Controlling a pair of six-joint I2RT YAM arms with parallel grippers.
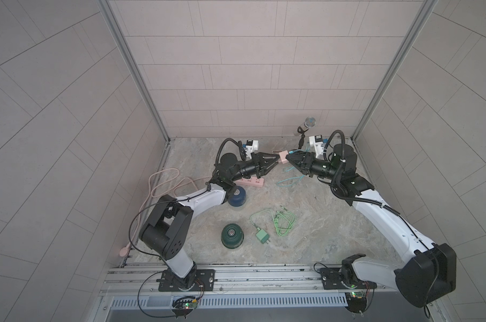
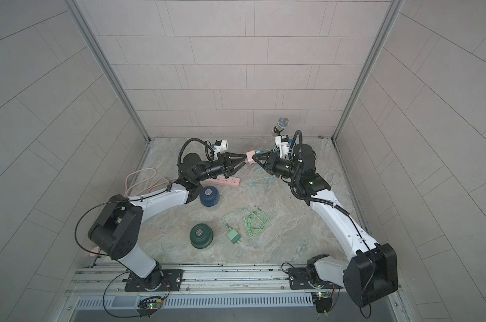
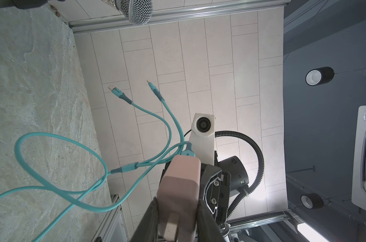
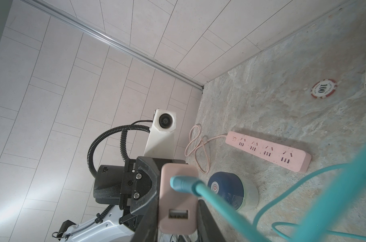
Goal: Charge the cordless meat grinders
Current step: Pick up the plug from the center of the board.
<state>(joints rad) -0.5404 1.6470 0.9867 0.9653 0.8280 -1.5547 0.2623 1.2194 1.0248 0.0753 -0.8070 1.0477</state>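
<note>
- Currently the blue grinder [image 1: 237, 196] [image 2: 209, 195] [image 4: 219, 188] sits upright on the table [image 1: 319, 223] [image 2: 292, 223], about 9 o'clock from table centre, silver centre up. The left arm [image 1: 197, 200] overlaps its 9 o'clock edge in both top views.
- The green grinder [image 1: 232, 235] [image 2: 200, 236] sits at 6 o'clock from the blue one, upright, near the base rail and apart from both arms.
- Both grippers are raised toward 12 o'clock, well apart from both grinders, tips meeting over the back of the table.
- Left gripper [image 1: 278, 159] [image 2: 246, 160] [image 3: 177, 201]: fingers clamped on both flanks of the pink adapter [image 1: 283, 157] [image 2: 249, 157] [image 3: 177, 184] [image 4: 175, 199], prong end toward its wrist camera.
- Right gripper [image 1: 289, 159] [image 2: 254, 159] [image 4: 177, 209]: reaches the same adapter from the 3 o'clock side. The adapter sits between its fingers, but whether they press cannot be told.
- The teal cable [image 1: 289, 181] [image 2: 259, 181] [image 3: 62, 167] [image 4: 219, 201] is plugged into one adapter port. It loops down to the table at 1 o'clock from centre. Two free plug ends stick out in mid-air in the left wrist view.
- The power strip [image 1: 251, 181] [image 2: 227, 181] [image 4: 268, 150] lies flat just beside the blue grinder, at its 1 o'clock. Its pink cord [image 4: 216, 137] coils off toward 9 o'clock.
- The green adapter [image 1: 262, 237] [image 2: 233, 236] is near the green grinder, at its 3 o'clock. The green cable [image 1: 285, 223] [image 2: 255, 223] is bundled at the adapter's 1 o'clock.
- The microphone [image 1: 310, 122] [image 2: 283, 121] [image 3: 136, 8] stands by the back wall at 1 o'clock.
- A poker chip [image 4: 323, 88] lies on the table beyond the strip in the right wrist view.
</note>
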